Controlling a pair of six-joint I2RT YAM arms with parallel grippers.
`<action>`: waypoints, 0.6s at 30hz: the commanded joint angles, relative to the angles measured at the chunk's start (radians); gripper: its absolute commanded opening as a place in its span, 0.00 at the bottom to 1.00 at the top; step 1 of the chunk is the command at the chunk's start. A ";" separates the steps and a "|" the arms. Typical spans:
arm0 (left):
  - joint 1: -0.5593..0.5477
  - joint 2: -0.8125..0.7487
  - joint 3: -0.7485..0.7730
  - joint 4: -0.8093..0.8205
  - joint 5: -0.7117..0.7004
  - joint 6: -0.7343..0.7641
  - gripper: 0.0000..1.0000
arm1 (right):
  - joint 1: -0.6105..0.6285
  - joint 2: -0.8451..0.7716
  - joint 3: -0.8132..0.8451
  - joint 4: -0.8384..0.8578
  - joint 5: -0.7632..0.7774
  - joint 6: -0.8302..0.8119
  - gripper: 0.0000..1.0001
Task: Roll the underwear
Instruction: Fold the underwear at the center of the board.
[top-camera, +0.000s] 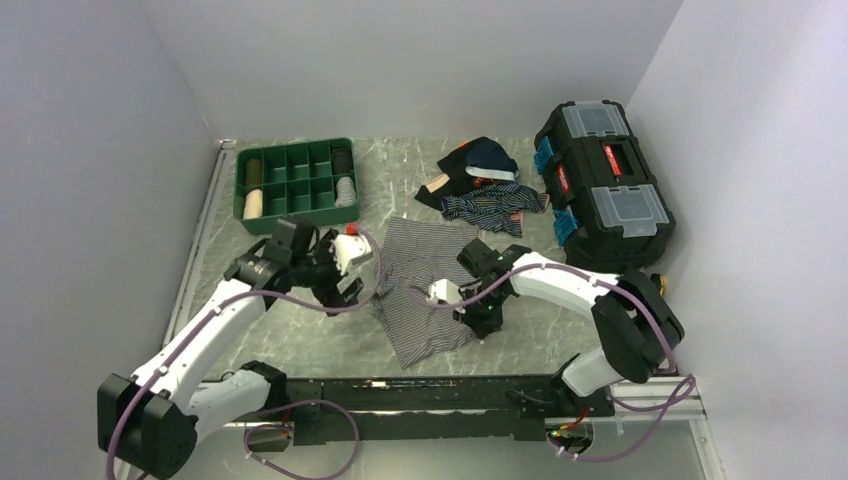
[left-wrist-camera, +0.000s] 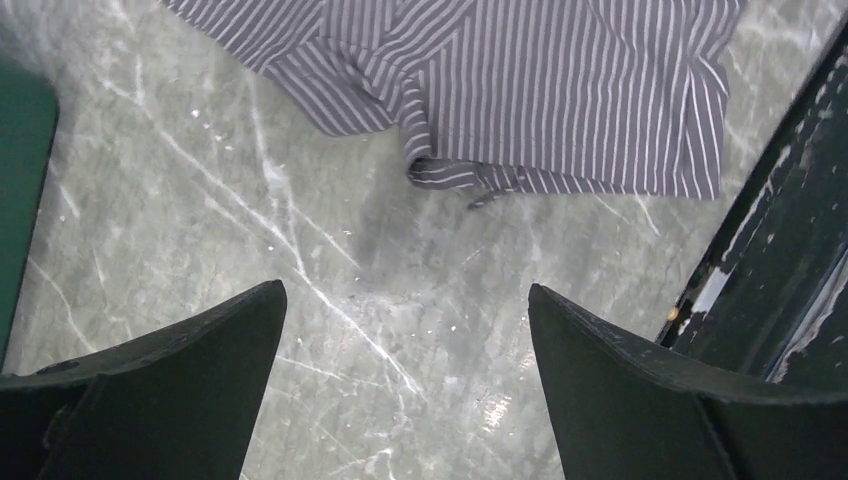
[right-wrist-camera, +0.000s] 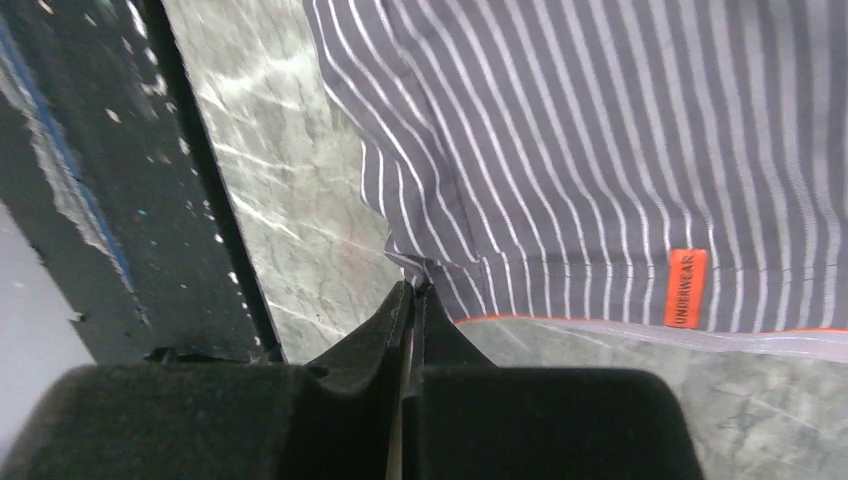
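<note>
From above, a toolbox (top-camera: 603, 185) and a clothes pile (top-camera: 483, 185) sit behind the underwear (top-camera: 425, 290), which lies spread mid-desk (top-camera: 300, 340). The green tray (top-camera: 297, 180) holds rolls in some cells.

Left wrist: my left fingers (left-wrist-camera: 150, 400) gape wide over bare desk, holding nothing, short of the cloth's crumpled edge.

Right wrist: my right fingers (right-wrist-camera: 350, 380) pinch its hem corner beside the black rail (right-wrist-camera: 100, 200).

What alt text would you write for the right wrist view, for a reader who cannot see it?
The shut right gripper pinches a corner of the striped underwear on the marbled table; an orange label sits near its hem.
</note>
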 joint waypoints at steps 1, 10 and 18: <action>-0.090 -0.080 -0.095 0.046 -0.046 0.104 0.96 | -0.044 0.034 0.138 -0.096 -0.144 0.021 0.00; -0.432 0.009 -0.087 0.092 -0.142 0.079 0.93 | -0.178 0.201 0.281 -0.228 -0.298 -0.024 0.00; -0.711 0.191 0.009 0.130 -0.249 0.055 0.89 | -0.242 0.288 0.342 -0.271 -0.339 -0.038 0.00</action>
